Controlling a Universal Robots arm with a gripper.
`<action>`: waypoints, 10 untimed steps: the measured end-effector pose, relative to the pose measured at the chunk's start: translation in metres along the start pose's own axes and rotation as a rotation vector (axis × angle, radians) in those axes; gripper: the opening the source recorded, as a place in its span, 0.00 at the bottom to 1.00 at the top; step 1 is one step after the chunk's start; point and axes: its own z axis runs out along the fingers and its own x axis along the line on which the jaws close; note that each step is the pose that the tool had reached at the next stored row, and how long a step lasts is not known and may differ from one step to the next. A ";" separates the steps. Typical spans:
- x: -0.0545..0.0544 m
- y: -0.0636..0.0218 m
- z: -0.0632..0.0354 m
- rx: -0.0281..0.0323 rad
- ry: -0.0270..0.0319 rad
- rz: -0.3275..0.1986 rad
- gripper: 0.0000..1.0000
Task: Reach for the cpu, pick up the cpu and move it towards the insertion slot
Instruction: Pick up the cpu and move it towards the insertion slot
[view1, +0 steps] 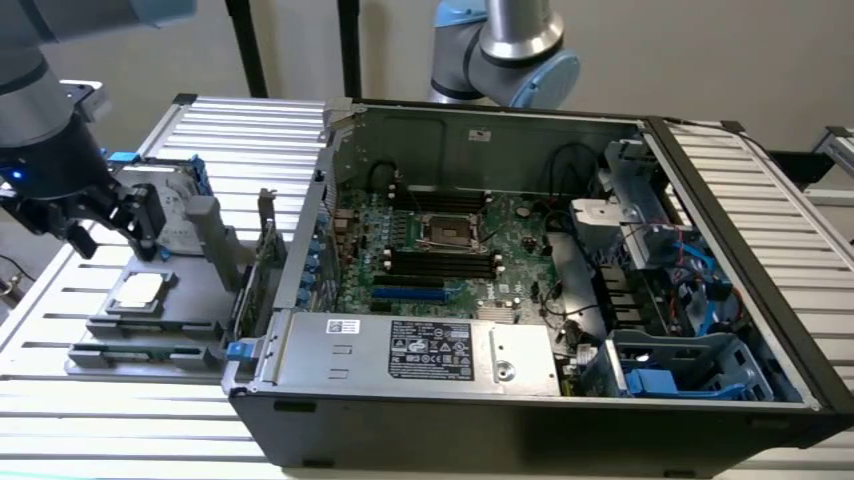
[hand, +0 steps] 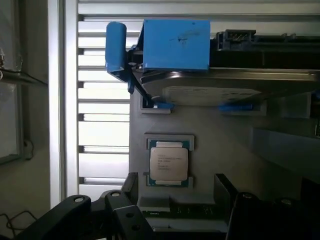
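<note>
- reach step, i judge: the gripper (view1: 114, 232) hangs above the cpu (view1: 138, 292), spread wide and holding nothing.
- the cpu lies flat in a grey holder (view1: 160, 325) below the gripper; the insertion slot (view1: 447, 232) is well apart from it, inside the case (view1: 400, 420).
- a grasp calls for a straight descent that straddles the chip.

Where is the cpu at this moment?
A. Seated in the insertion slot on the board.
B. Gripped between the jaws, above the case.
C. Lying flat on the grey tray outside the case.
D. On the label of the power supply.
C: the cpu lies flat on the grey tray, outside the case at the exterior view's left, with the gripper above it, jaws open and not closed on it.
</note>
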 end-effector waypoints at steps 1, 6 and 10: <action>0.000 -0.0001 0.0018 0.0000 -0.0001 0.002 0.71; 0.001 -0.0005 0.0111 0.0002 -0.0003 0.007 0.71; 0.001 -0.0007 0.0182 0.0003 -0.0003 0.007 0.71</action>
